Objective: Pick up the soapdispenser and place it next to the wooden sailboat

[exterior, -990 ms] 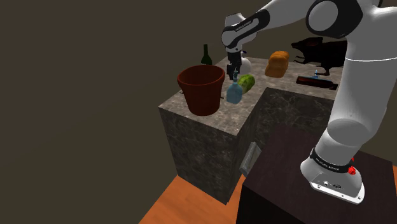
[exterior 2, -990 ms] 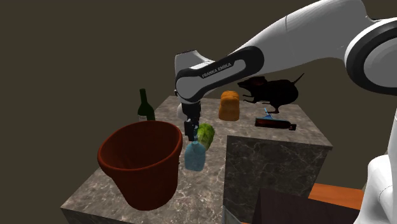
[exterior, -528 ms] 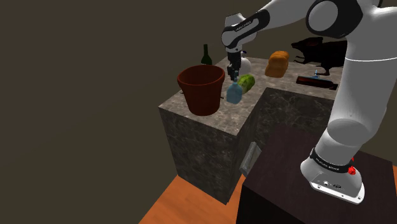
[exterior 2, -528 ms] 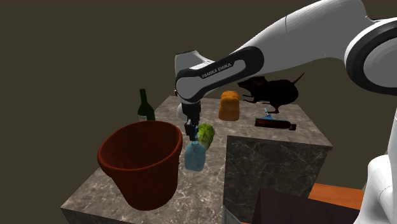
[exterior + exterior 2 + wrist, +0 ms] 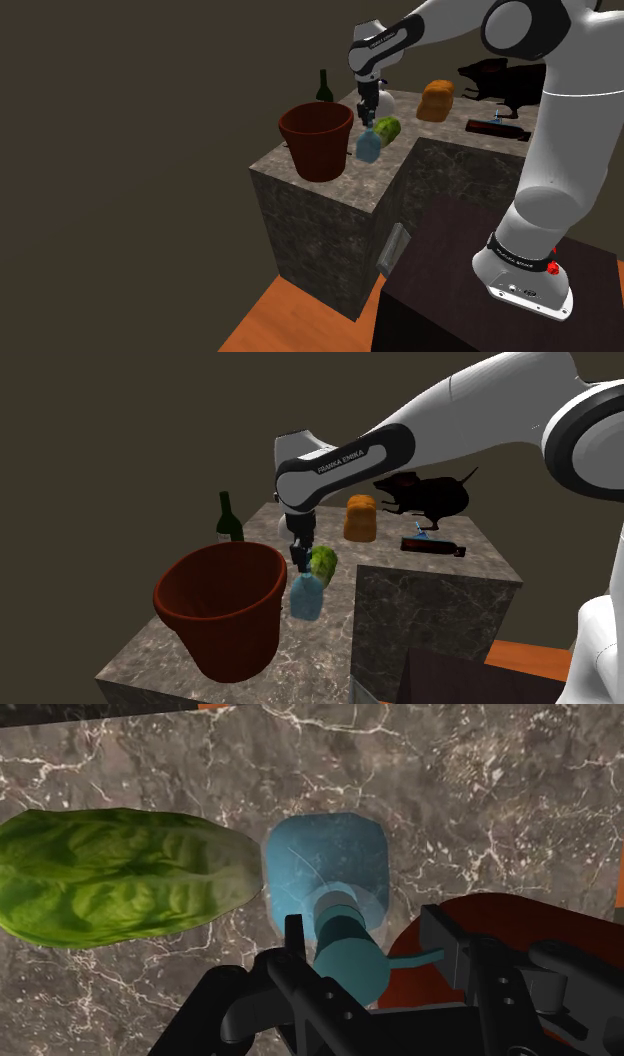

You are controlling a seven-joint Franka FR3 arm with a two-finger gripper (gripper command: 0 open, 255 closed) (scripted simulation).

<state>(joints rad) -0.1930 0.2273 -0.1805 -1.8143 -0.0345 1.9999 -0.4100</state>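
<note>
my gripper (image 5: 367, 932) hangs over the blue soap dispenser (image 5: 330, 864) with its jaws apart on either side of the pump head, 1 finger close against the neck and a gap at the other, so nothing is clamped. the soap dispenser stands on the marble counter (image 5: 420, 592), just beside 1 open-topped red-brown pot (image 5: 222, 607) and 1 lettuce (image 5: 322, 562). further along sit 1 green bottle (image 5: 229, 520), 1 bread loaf (image 5: 361, 518) and 1 dark sailboat (image 5: 432, 545), well apart from the soap dispenser.

Looks like home kitchen: marbled stone counter (image 5: 330, 185), bread loaf (image 5: 436, 100), lettuce (image 5: 387, 128), green bottle (image 5: 323, 86) at far edge, orange floor (image 5: 290, 320) below.
</note>
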